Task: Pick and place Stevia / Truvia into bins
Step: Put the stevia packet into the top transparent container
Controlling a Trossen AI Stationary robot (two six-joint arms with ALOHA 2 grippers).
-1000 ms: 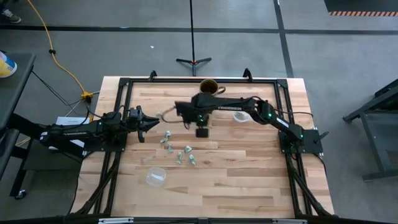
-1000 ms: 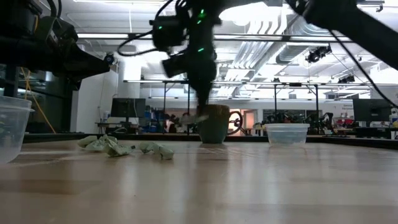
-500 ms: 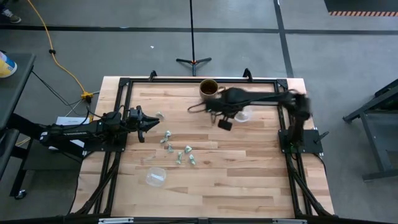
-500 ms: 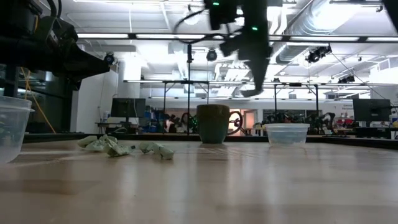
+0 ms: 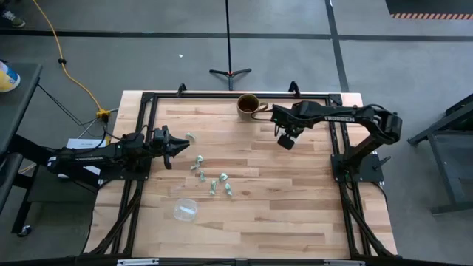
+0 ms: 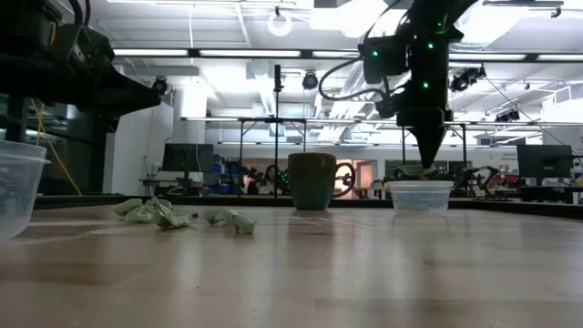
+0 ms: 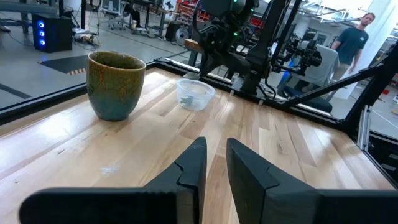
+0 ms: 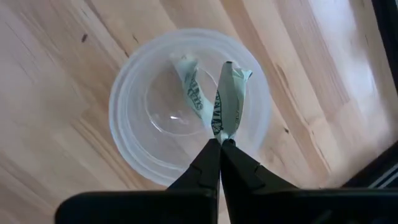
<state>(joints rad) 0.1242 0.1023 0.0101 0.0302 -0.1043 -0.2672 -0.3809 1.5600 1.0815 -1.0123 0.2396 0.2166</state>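
Several pale green packets [image 5: 213,179] lie loose on the wood at the table's middle-left, and one more [image 5: 190,137] lies by my left gripper [image 5: 179,145]. That gripper is open and hovers well above the table's left side. My right gripper [image 8: 219,147] hangs over the far-right clear cup [image 8: 130,118], shut on a packet. A second packet [image 8: 189,87] lies on that cup's floor. In the low view the right gripper [image 6: 428,157] points down just above the cup [image 6: 420,196]. The other clear cup [image 5: 185,210] stands near the table's near-left. My right gripper pinches one end of a crumpled green and white packet [image 8: 222,132] between its two fingertips, coming from above and pointing down. The packet [image 8: 229,93] sticks out past the tips, lifted clear, over the cup's opening.
A brown mug [image 5: 247,105] with a handle stands at the far edge, just left of the right arm. A black frame [image 5: 222,96] runs around the tabletop. Bare wood lies toward the near-right. A person [image 7: 357,34] stands in the room beyond the table.
My right gripper has swung from the table's middle toward the right, rising past the mug, then coming down over the far-right cup with the packet in its tips. The left arm has kept still.
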